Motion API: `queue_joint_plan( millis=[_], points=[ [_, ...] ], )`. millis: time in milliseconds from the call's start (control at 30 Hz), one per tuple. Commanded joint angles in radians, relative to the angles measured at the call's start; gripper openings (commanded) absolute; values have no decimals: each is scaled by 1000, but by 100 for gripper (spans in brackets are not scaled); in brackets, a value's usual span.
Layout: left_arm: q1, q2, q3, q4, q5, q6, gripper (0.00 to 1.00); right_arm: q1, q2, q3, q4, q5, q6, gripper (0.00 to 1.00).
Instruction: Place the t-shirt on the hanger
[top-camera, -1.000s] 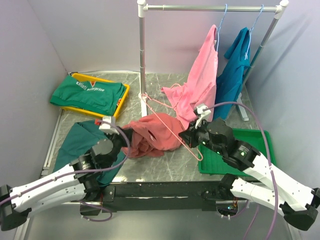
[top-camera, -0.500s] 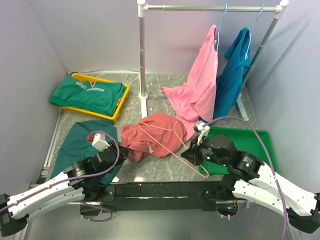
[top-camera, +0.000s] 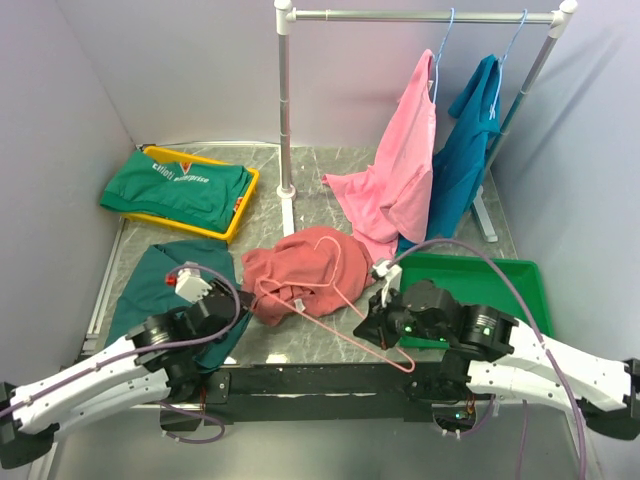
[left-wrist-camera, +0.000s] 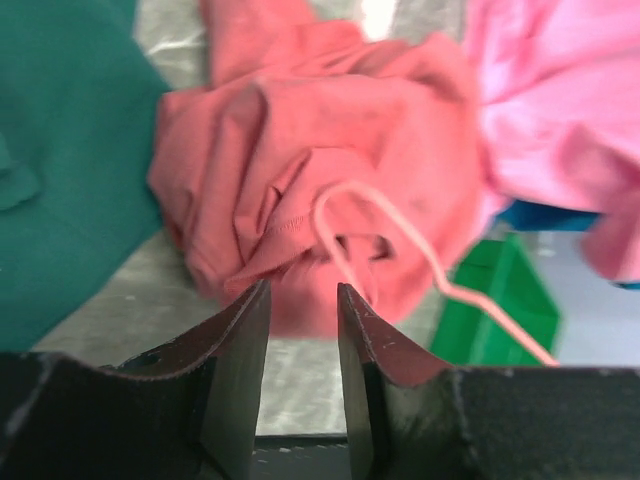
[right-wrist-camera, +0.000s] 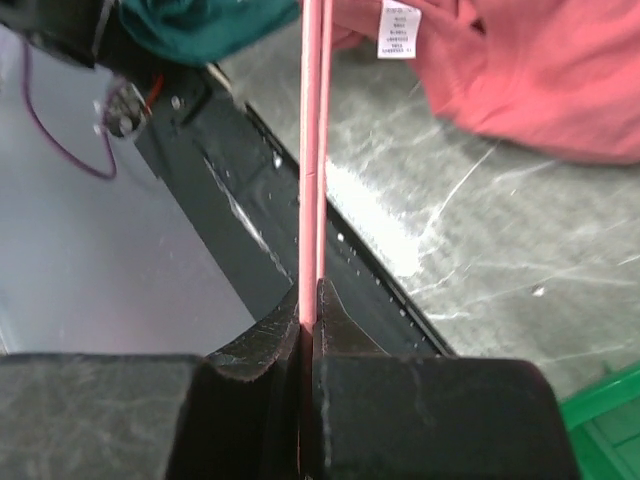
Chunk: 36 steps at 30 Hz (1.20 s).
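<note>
The dusty brick-red t-shirt (top-camera: 300, 272) lies crumpled on the table near the middle. The salmon-pink wire hanger (top-camera: 404, 364) lies partly across it and reaches toward the near edge. My right gripper (top-camera: 372, 322) is shut on the hanger's wire (right-wrist-camera: 312, 150), just right of the shirt (right-wrist-camera: 530, 80). My left gripper (top-camera: 245, 300) is open and empty. It sits just short of the shirt's near left edge (left-wrist-camera: 300, 170), with the hanger's wire (left-wrist-camera: 440, 286) curving over the cloth ahead of it.
A dark green cloth (top-camera: 165, 285) lies under my left arm. A yellow tray (top-camera: 245, 205) holds a folded green shirt (top-camera: 180, 185) at back left. A green tray (top-camera: 480, 280) sits at right. A rack pole (top-camera: 285, 110) stands behind, with a pink shirt (top-camera: 400, 170) and a teal-blue shirt (top-camera: 470, 150) hanging.
Both grippers have drawn back toward the near edge. The right one pulled the hanger along, and the shirt stayed about where it was. The left gripper now sits short of the shirt.
</note>
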<state>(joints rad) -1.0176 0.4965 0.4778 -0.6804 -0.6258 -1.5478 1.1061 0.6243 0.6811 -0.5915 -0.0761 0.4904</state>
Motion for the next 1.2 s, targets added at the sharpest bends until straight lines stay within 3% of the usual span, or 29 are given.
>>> queue_joint_plan(
  millis=[0,300,733,967,1167],
  points=[
    [4,80,-7,-24,-18,-44,39,66,31,15,-10,74,43,0],
    [7,111,-64,74,12,23,35,118,-27,47,-115,188,132,0],
    [7,206,-151,324,77,238,34,135,-37,55,-202,173,169,0],
    [7,122,-180,418,138,325,36,138,-44,71,-212,164,168,0],
    [7,163,-128,351,150,353,38,140,-52,92,-232,165,165,0]
  ],
)
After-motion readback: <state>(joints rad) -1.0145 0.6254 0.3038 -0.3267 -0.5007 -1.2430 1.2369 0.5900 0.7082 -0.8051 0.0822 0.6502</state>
